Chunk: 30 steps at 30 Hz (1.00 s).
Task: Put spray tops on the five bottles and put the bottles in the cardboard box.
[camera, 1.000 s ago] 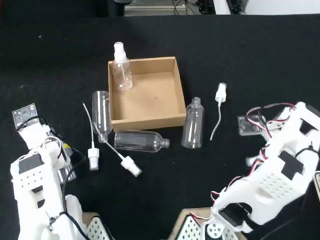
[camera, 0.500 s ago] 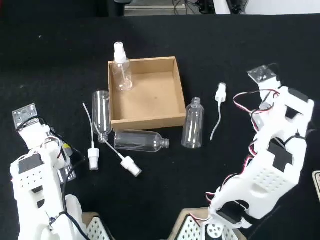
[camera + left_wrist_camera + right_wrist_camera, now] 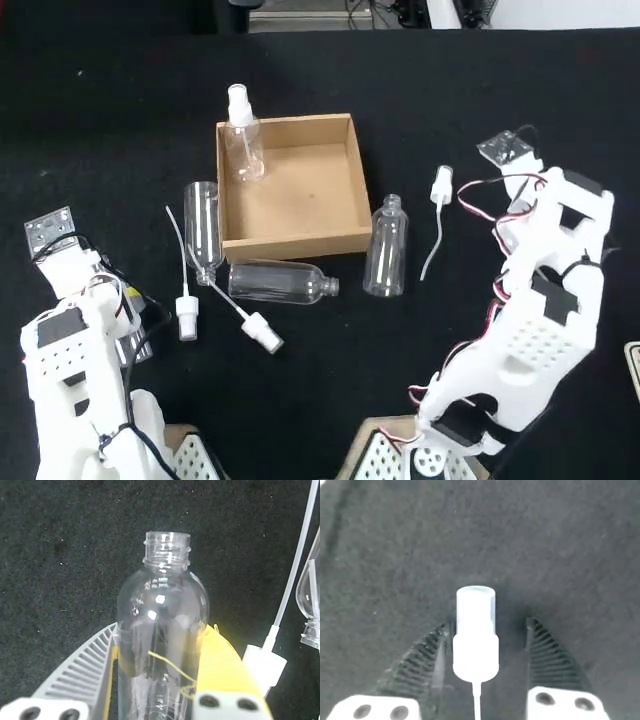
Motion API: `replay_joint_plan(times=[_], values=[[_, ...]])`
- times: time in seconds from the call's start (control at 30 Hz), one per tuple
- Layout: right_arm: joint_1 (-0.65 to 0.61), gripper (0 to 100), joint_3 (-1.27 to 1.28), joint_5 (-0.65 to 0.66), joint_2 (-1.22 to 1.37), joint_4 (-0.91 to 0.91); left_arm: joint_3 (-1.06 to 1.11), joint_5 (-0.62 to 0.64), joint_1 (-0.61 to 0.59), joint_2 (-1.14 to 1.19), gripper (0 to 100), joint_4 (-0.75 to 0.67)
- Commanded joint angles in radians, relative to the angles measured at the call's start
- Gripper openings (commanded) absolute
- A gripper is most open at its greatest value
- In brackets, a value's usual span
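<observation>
- High view gives me the main change. Over the last second the right arm has swung up from the 4 o'clock corner of the tabletop [image 3: 120,110]. It now leans over a spray top hidden beneath it, to the right of the one lying at 3 o'clock from the cardboard box [image 3: 290,243].
- Right wrist view confirms the line-up. The right tool [image 3: 486,625] stands apart, with one jaw on each side of the white collar, and as far as I can tell it is not yet touching.
- I judge the approach finished and the pinch still to come; closing now should catch the collar.
- Nothing has shifted on the left. The left tool [image 3: 162,645] is clamped on an uncapped bottle [image 3: 164,600] down at 8 o'clock, its neck open to take a top.
- One capped bottle [image 3: 243,140] stands in the box's 11 o'clock corner, and an uncapped bottle [image 3: 385,250] lies off its 4 o'clock corner.
- Two lying bottles [image 3: 203,228] sit at 8 and 6 o'clock of the box, with two loose spray tops [image 3: 186,320] near them.
- For room, bare tabletop lies at 12 and 3 o'clock of the target, so lifting that way looks free.
- The dip tube trails toward 6 o'clock, well clear of the bottles, and the box wall is far off at 9 o'clock. I'd lift straight up before travelling.
</observation>
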Motion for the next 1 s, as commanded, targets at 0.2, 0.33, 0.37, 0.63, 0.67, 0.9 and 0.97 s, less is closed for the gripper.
replay_joint_plan(times=[0.2,0.33,0.37,0.63,0.67,0.9,0.97], values=[[0.011,1.6,-0.191,0.097,-0.008,0.15,-0.008,0.003,0.001,-0.025,3,-0.012],[0.009,1.0,-0.337,0.038,-0.097,0.334,-0.008,0.003,0.008,-0.025,3,-0.011],[-0.003,1.0,-0.375,0.011,-0.124,0.384,-0.008,0.005,0.008,-0.025,3,-0.014],[-0.164,1.0,-0.651,-0.25,-0.314,0.704,-0.03,0.011,0.008,-0.026,3,-0.04],[-0.184,1.0,-0.67,-0.278,-0.334,0.713,-0.035,0.011,0.008,-0.026,3,-0.063],[-0.281,1.0,-0.68,-0.437,-0.507,0.71,-0.001,0.011,0.008,-0.025,3,-0.485],[-0.302,1.0,-0.68,-0.471,-0.552,0.71,0.018,0.011,0.008,-0.025,3,-0.611]])
